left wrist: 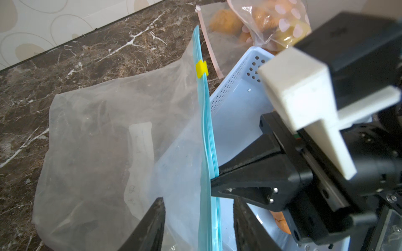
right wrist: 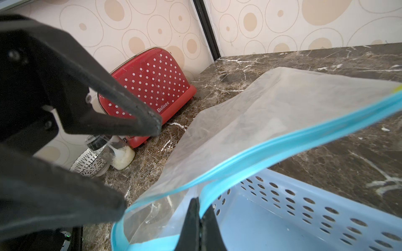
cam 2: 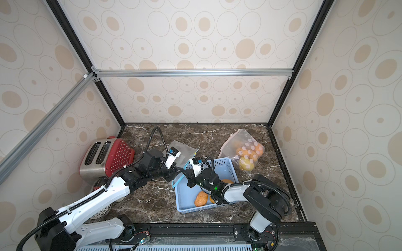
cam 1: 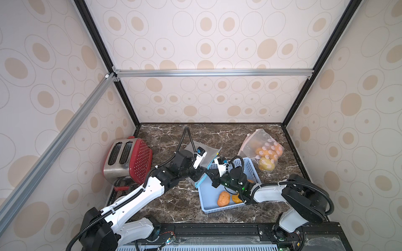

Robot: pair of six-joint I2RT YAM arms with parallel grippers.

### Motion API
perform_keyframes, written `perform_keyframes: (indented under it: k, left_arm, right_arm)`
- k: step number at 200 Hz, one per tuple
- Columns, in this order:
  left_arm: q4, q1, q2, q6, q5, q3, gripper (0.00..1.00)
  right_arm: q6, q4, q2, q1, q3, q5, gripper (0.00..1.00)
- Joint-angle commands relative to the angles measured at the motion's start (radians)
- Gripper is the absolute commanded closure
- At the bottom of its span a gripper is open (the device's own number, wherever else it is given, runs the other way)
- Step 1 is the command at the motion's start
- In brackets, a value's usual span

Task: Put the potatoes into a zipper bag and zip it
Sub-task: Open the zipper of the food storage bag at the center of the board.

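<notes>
Bags: two, empty bag (left wrist: 97,141), filled bag (cam 1: 264,152)
Left gripper (left wrist: 198,201): parted, empty bag's zip between jaws
Right gripper (right wrist: 201,209): pinching that zip
Toaster (right wrist: 152,87): one, "Belinee"

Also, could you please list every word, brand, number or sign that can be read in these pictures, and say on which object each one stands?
"Belinee": white brand name low on the side of the red polka-dot toaster, in the right wrist view.
Faint marks on the white patch of the empty zipper bag: too blurred to read.
No other text, number or sign can be read in any view.
</notes>
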Motion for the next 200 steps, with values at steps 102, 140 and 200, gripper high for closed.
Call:
perform_keyframes:
  k: [102,140,200]
  left_arm:
    - [-0.038,-0.026,0.068,0.036,-0.148,0.043,0.51]
    - [-0.013,-0.037,0.056,0.038,-0.194,0.045,0.57]
    - [0.044,-0.039,0.057,0.040,-0.324,0.059,0.58]
  right_arm:
    - [0.023,0.021,-0.012,-0.007,0.003,-0.021,1.00]
    - [0.015,0.019,-0.013,-0.007,0.002,-0.024,1.00]
    - [0.013,0.014,-0.010,-0.007,0.006,-0.054,1.00]
